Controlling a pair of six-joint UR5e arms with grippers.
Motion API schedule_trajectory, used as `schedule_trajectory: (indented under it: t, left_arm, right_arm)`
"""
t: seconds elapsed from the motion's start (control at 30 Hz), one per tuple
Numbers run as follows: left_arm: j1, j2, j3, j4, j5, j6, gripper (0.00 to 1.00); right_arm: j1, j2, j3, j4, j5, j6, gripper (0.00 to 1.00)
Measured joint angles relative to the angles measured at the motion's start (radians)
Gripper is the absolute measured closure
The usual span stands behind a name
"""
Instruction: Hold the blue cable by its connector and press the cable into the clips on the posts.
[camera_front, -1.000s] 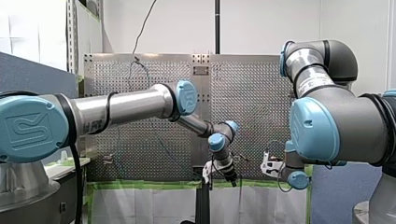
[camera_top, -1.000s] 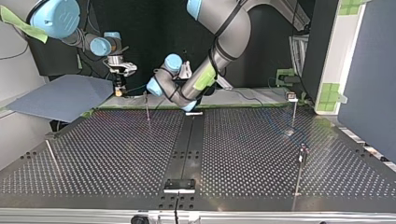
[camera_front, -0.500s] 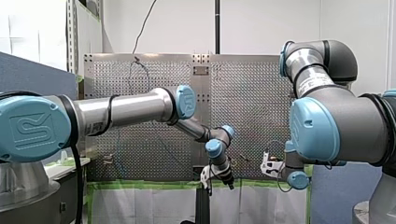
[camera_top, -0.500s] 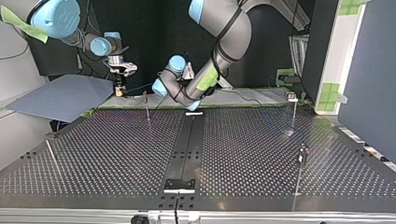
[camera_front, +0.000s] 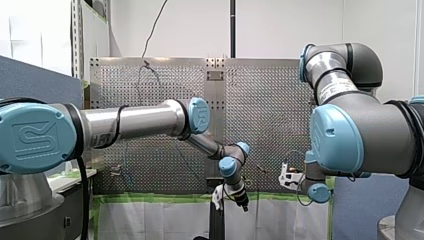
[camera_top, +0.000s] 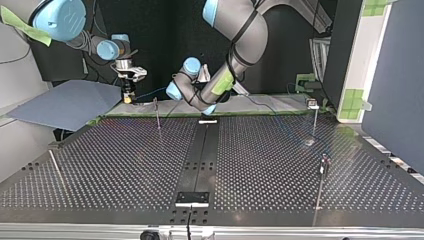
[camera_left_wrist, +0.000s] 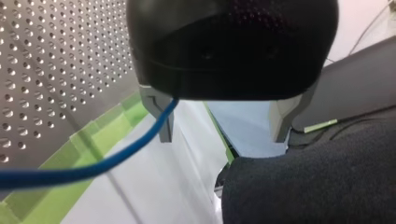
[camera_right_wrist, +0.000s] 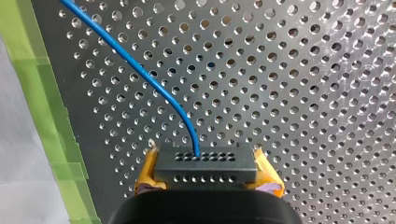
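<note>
In the right wrist view my right gripper has its yellow pads shut on the black connector, from which the blue cable curves off across the perforated table. In the top view that gripper hangs at the far left edge, beside a thin post. My left gripper is open; the cable runs past one metal finger, not pinched. The front view shows my left gripper low at the centre, below the table's edge.
More posts stand on the table: one with a clip at the top view's far right, one nearer on the right, one at the left. Green tape lines the table's edge. A blue panel lies beside my right gripper.
My left arm's wrist has moved lower in the front view and to the right in the top view, carrying its open gripper along the cable. My right gripper has stayed put with the connector.
</note>
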Motion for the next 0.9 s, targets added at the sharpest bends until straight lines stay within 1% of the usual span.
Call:
schedule_trajectory:
  t: [0.13, 0.17, 0.2, 0.23, 0.27, 0.3, 0.33, 0.4, 0.53, 0.9]
  left_arm:
    - [0.0, 0.001, 0.0, 0.004, -0.018, 0.034, 0.0]
    - [0.0, 0.002, 0.0, 0.006, -0.02, 0.04, 0.17]
    - [-0.001, 0.003, 0.0, 0.009, -0.021, 0.047, 0.17]
    - [-0.004, 0.005, 0.0, 0.015, -0.023, 0.057, 0.35]
    - [-0.006, 0.008, 0.0, 0.02, -0.024, 0.063, 0.56]
    - [-0.008, 0.011, 0.0, 0.026, -0.025, 0.07, 0.56]
    - [-0.012, 0.014, -0.001, 0.034, -0.028, 0.08, 0.98]
    - [-0.018, 0.02, 0.0, 0.049, -0.035, 0.095, 0.98]
    - [-0.031, 0.027, -0.008, 0.087, -0.066, 0.134, 0.98]
    - [-0.051, 0.048, -0.088, 0.185, -0.164, 0.233, 0.98]
  right_arm:
    - [0.0, 0.0, 0.0, 0.0, 0.0, 0.0, 1.0]
    - [0.0, 0.0, 0.0, 0.0, 0.0, 0.0, 1.0]
    - [0.0, 0.0, 0.0, 0.0, 0.0, 0.0, 1.0]
    - [0.0, 0.0, 0.0, 0.0, 0.0, 0.0, 1.0]
    - [0.0, 0.0, 0.0, 0.001, 0.0, 0.0, 1.0]
    - [0.0, 0.0, 0.0, 0.001, 0.0, 0.0, 1.0]
    - [0.001, 0.0, 0.0, 0.001, 0.0, 0.0, 1.0]
    - [0.001, 0.0, 0.0, 0.0, 0.0, 0.0, 1.0]
    - [0.002, 0.0, 0.0, -0.002, 0.0, 0.0, 1.0]
    - [0.003, 0.001, 0.0, -0.004, 0.0, 0.001, 1.0]
